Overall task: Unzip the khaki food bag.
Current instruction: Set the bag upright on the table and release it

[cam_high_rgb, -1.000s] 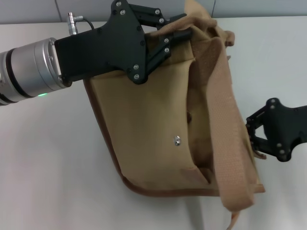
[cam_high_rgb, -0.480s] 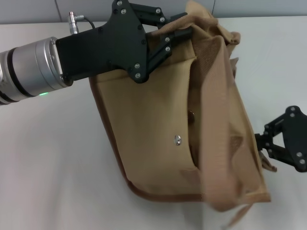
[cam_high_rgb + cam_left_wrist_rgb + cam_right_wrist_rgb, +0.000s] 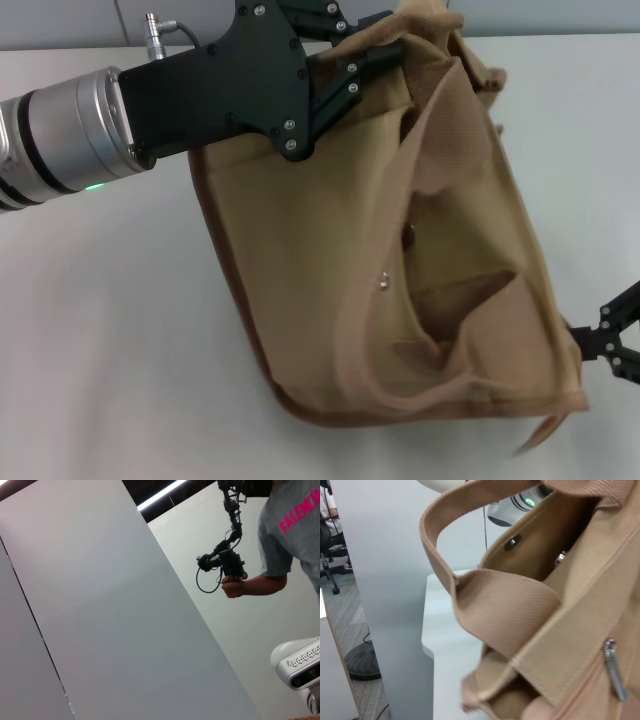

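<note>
The khaki food bag (image 3: 330, 270) is held tilted over the pale surface (image 3: 120, 330), filling the middle of the head view, its darker brown trim running along the lower left edge. A webbing handle (image 3: 455, 140) runs down its upper right part, and the front pocket gapes open beside a small metal snap (image 3: 383, 283).

The left tool (image 3: 385, 50) reaches in from the left at the bag's far top corner, its black fingers pressed together on a fold of the fabric there. The silver arm section behind it shows a green light (image 3: 93, 186).

The right tool (image 3: 608, 340) sits at the right edge of the head view, just beside the bag's lower right corner. Only part of its black fingers shows, and they are closed on the bag's edge.

From the right wrist view the bag is very close: a handle loop (image 3: 470, 555) arches over the open pocket, a snap (image 3: 512, 541) sits on the inner flap, and the metal zipper pull (image 3: 616, 672) hangs along the zipper line.

The left wrist view shows a wall and a person's arm (image 3: 260, 584) holding a device.
</note>
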